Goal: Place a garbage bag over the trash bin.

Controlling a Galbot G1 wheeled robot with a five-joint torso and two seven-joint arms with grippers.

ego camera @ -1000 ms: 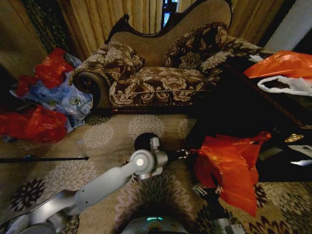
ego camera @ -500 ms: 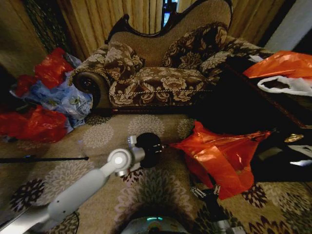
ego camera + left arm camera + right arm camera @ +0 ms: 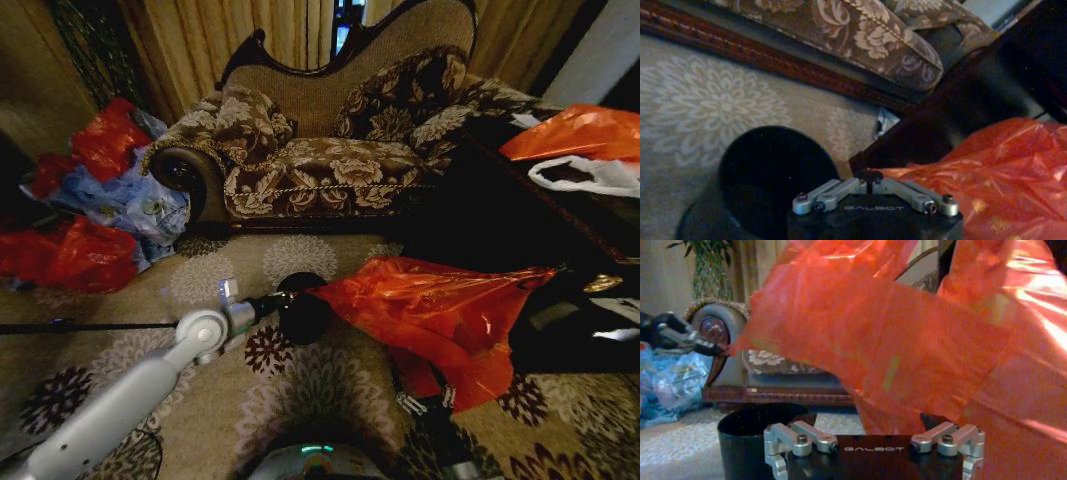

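Patterned carpet before sofa. Thin, glossy red plastic garbage bag [image 3: 430,305]: light, limp, slippery; held by left end effector [image 3: 300,293], clamped on bag edge above small black cylindrical trash bin [image 3: 303,312], right end effector [image 3: 425,403] open; best gripped at rim.

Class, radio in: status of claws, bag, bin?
Left claw pinches garbage bag corner above trash bin. Right claw is open near bag's lower edge. Bin unlined, rim unobstructed.

A patterned carpet [image 3: 200,280] carries the black trash bin [image 3: 303,312], standing just beside the left gripper [image 3: 290,297], and a floral sofa [image 3: 330,150] beyond.
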